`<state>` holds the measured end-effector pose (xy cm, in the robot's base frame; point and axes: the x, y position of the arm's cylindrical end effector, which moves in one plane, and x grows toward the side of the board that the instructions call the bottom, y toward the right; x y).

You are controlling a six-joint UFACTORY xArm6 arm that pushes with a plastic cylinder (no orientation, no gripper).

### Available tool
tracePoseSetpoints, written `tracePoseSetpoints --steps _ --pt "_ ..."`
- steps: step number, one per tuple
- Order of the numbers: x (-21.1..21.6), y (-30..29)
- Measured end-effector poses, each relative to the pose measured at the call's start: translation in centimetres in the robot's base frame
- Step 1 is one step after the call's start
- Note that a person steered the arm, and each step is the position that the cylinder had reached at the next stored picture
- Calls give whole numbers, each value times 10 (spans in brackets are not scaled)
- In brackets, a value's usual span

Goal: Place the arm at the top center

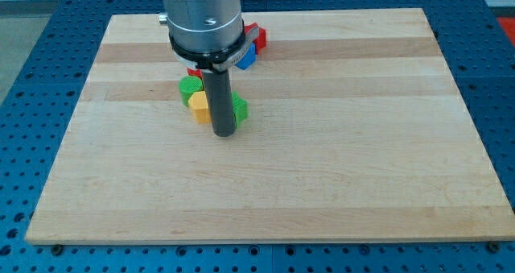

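Observation:
My dark rod hangs from the grey arm head at the view's top, left of centre, and my tip point(223, 133) rests on the wooden board point(322, 168). A yellow block point(199, 108) lies just left of the rod. A green block point(190, 86) sits above the yellow one. Another green block point(240, 109) shows just right of the rod, partly hidden. A red block point(256, 36) and a blue block point(246, 57) lie near the top edge, right of the arm head. A bit of red point(194, 72) shows under the head.
The board lies on a blue perforated table point(32, 104) that shows on all sides. The arm head point(203, 19) covers part of the board's top edge and may hide more blocks.

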<state>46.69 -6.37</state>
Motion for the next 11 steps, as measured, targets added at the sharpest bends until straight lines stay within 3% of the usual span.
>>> tracePoseSetpoints --steps 2,6,9,11 --pt "-2 87" --pt "-35 95" --pt "-210 128" --pt "-271 67"
